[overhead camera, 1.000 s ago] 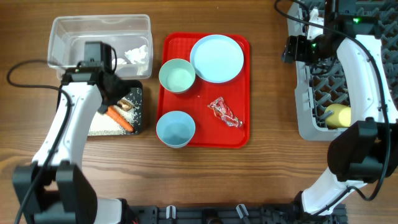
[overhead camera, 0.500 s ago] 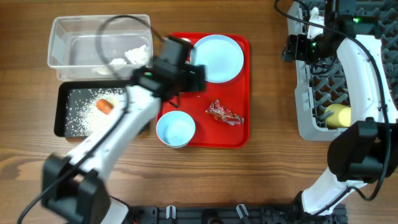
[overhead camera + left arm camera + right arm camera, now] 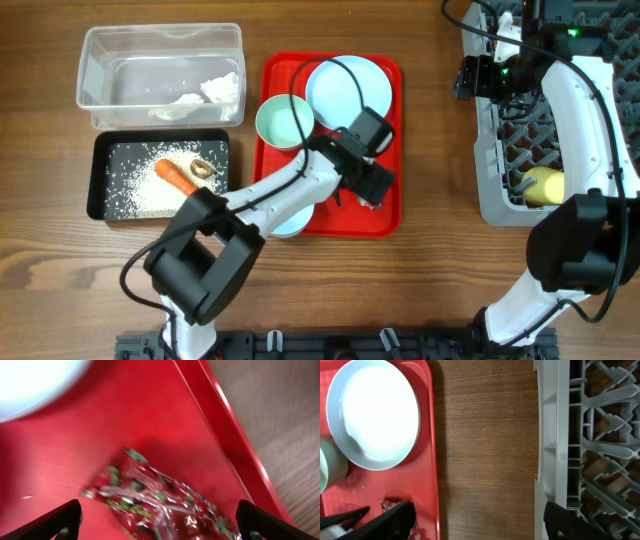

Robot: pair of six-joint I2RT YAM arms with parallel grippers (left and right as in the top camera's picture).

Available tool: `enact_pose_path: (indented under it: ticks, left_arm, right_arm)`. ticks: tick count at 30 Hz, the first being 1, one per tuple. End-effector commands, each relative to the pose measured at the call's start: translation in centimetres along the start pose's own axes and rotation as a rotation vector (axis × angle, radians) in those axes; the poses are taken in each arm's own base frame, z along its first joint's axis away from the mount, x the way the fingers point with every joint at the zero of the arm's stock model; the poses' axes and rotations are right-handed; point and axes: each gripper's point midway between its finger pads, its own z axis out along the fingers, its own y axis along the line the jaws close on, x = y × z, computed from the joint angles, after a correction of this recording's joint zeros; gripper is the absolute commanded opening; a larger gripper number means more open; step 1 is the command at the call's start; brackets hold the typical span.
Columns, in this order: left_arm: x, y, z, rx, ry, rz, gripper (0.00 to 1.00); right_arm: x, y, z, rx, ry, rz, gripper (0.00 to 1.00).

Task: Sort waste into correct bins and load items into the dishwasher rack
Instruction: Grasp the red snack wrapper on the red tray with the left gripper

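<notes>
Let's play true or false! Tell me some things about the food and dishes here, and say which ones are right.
1. The carrot lies in the black tray. True.
2. The yellow cup stands on the red tray. False: it is in the grey rack.
3. The left claw is open, with the wrapper between its fingers. True.
4. The plate is in the rack. False: it sits on the red tray.
5. The tissue is in the clear tub. True.

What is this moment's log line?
left hand open above wrapper on red tray | right hand open beside dishwasher rack | yellow cup in rack
</notes>
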Motion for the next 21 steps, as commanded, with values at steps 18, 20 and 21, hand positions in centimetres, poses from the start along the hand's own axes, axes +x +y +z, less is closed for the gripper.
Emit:
enact_pose_path:
  ticks: [18,20,21]
  left_arm:
    - [3.3,-0.2,2.6,0.022,0.138,0.092,0.41]
    - [3.3,-0.1,2.6,0.021,0.138,0.089,0.19]
    - [3.3,-0.1,2.6,0.021,0.138,0.089,0.12]
  right_arm:
    - [0.2,-0.1,-0.1,0.013,0.005,-0.003,0.86]
    - [0.2,-0.1,-0.1,0.013,0.005,-0.004,0.86]
    - [0.2,-0.1,-0.1,0.013,0.005,-0.004,0.86]
